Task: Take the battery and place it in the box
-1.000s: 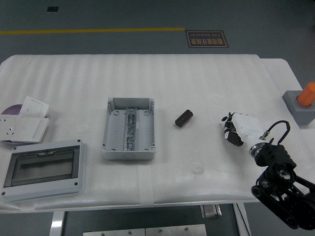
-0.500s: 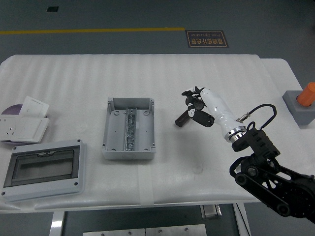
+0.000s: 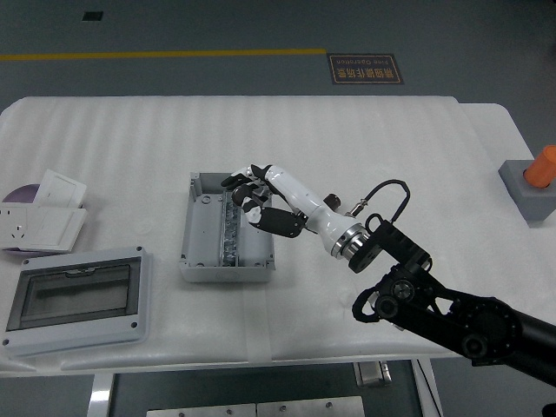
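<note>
The open grey box (image 3: 198,228) lies left of the table's middle, with a metal rail (image 3: 228,233) along its inside. My right hand (image 3: 259,201) reaches in from the lower right and hovers over the box's right half. Its fingers (image 3: 243,184) are curled, and a dark piece shows under them at the thumb. One end of the battery shows on the table where it lay before. My left arm is out of view.
A grey lid with a clear window (image 3: 74,300) lies at the front left. A white socket plate (image 3: 39,228), a white card (image 3: 57,188) and a purple disc (image 3: 16,195) lie at the left edge. A grey block with an orange piece (image 3: 537,181) stands far right.
My right hand swept left from the table's right side over the battery and has now moved on over the box. The battery is still at its spot.
</note>
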